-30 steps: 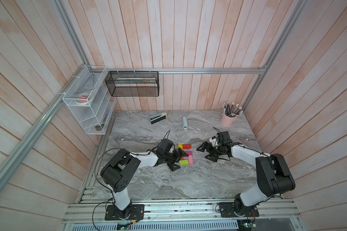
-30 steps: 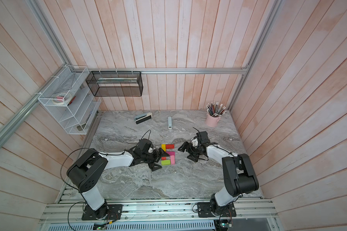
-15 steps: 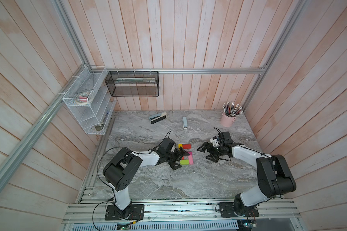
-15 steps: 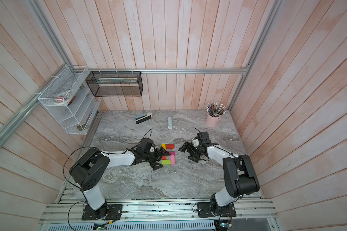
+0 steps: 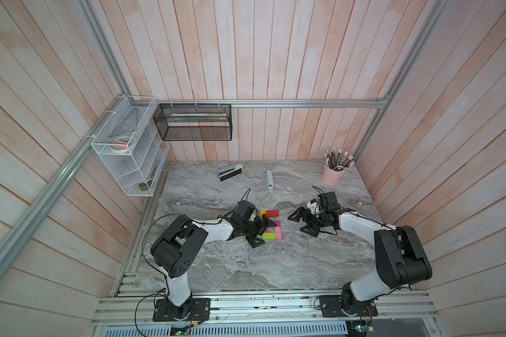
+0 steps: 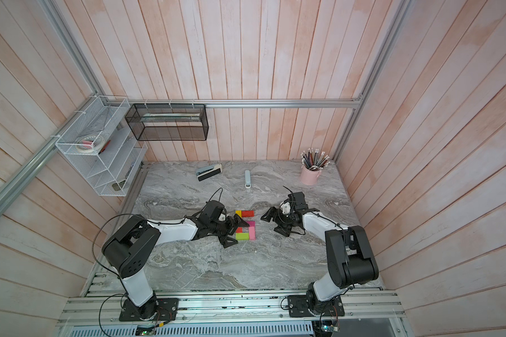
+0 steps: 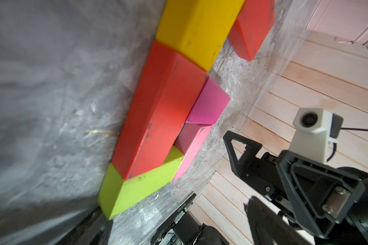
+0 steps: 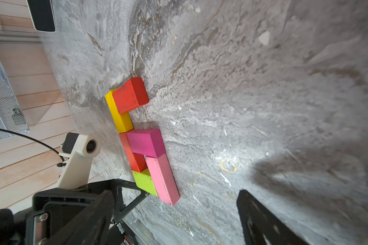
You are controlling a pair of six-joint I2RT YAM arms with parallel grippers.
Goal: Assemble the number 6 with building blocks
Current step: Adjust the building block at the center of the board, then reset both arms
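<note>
Right wrist view: shows building blocks (image 8: 146, 144) forming number 6 (image 8: 123, 118); seems final straightening. Holds nothing in left pincer (image 5: 263, 233), right pincer (image 5: 297, 224), both wide. Needs gentle nudge, no scattering.

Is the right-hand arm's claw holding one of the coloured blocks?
No, the right gripper is open and empty beside the building blocks, with bare table between them.

A pink pencil cup (image 5: 332, 176) and a grey-white stapler (image 5: 269, 179) stand apart on the marble table (image 5: 216, 262), near its back edge.
</note>
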